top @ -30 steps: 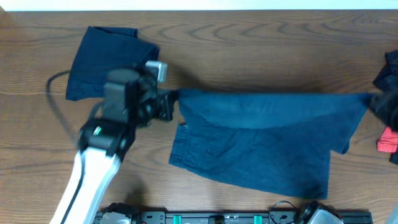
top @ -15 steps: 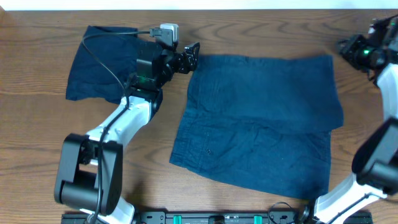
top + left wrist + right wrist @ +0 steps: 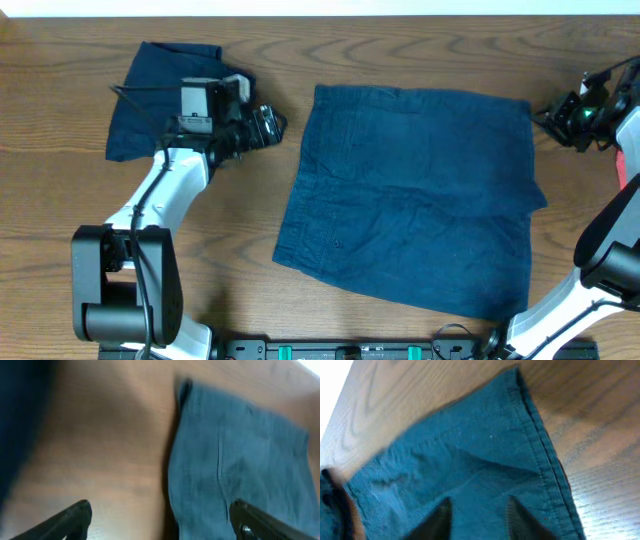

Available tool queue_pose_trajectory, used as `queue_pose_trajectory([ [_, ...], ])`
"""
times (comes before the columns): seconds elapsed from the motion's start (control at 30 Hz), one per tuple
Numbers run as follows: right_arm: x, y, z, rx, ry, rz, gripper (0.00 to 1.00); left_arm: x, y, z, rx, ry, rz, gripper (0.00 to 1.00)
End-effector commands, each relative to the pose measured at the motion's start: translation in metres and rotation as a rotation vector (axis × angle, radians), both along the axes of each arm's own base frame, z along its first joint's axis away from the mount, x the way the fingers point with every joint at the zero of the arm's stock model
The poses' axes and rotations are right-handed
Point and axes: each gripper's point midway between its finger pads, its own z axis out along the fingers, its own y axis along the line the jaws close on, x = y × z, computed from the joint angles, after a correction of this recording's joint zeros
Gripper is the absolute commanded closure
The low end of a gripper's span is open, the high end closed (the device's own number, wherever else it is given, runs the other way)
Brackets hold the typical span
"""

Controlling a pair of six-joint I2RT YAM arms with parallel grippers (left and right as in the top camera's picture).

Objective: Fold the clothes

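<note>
A pair of dark navy shorts (image 3: 410,190) lies spread flat across the middle of the table, its top edge toward the far side. My left gripper (image 3: 278,124) hovers just left of the shorts' upper left corner. In the left wrist view its jaws (image 3: 160,517) stand wide open over bare wood, with the shorts' edge (image 3: 240,450) under the right finger. My right gripper (image 3: 543,116) sits off the upper right corner. In the right wrist view its fingers (image 3: 481,517) are slightly apart above the hemmed cloth (image 3: 470,460), holding nothing.
A folded dark navy garment (image 3: 150,100) lies at the back left, under the left arm's cable. A coral-red piece (image 3: 628,165) shows at the right edge behind the right arm. The table's far edge (image 3: 320,16) runs close behind the shorts.
The shorts were held stretched between both grippers; they now lie flat and released. The left gripper opened and pulled back left. The right gripper let go and sits beside the corner.
</note>
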Motion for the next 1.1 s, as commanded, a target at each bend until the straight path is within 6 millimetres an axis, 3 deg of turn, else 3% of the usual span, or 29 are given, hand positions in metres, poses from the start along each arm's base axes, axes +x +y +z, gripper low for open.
queue_pose_trajectory([
  [0.0, 0.003, 0.021, -0.005, -0.084, 0.020, 0.063, 0.98, -0.017, -0.024, 0.009, -0.010, -0.001, -0.133, 0.14],
  [0.13, -0.002, 0.020, -0.043, -0.240, 0.176, -0.095, 0.99, -0.034, -0.033, 0.002, 0.000, 0.056, -0.171, 0.21],
  [0.33, 0.015, 0.037, -0.089, -0.332, 0.221, -0.150, 0.99, -0.050, -0.037, 0.000, 0.007, 0.110, -0.192, 0.26],
  [0.6, 0.027, 0.065, -0.169, -0.195, 0.290, -0.347, 0.99, -0.066, -0.035, 0.007, 0.010, 0.154, -0.192, 0.26],
  [0.7, 0.056, 0.092, -0.193, -0.081, 0.195, -0.321, 0.99, -0.067, -0.035, 0.013, 0.009, 0.140, -0.192, 0.26],
  [0.83, 0.100, 0.126, -0.187, 0.080, -0.014, -0.216, 0.99, -0.072, -0.035, 0.019, 0.009, 0.140, -0.195, 0.26],
  [0.97, 0.134, 0.134, -0.151, 0.136, -0.190, -0.154, 0.99, -0.083, -0.038, 0.016, 0.014, 0.184, -0.209, 0.25],
  [1.07, 0.149, 0.138, -0.120, 0.170, -0.277, -0.043, 0.96, -0.093, -0.042, 0.012, 0.032, 0.203, -0.252, 0.25],
])
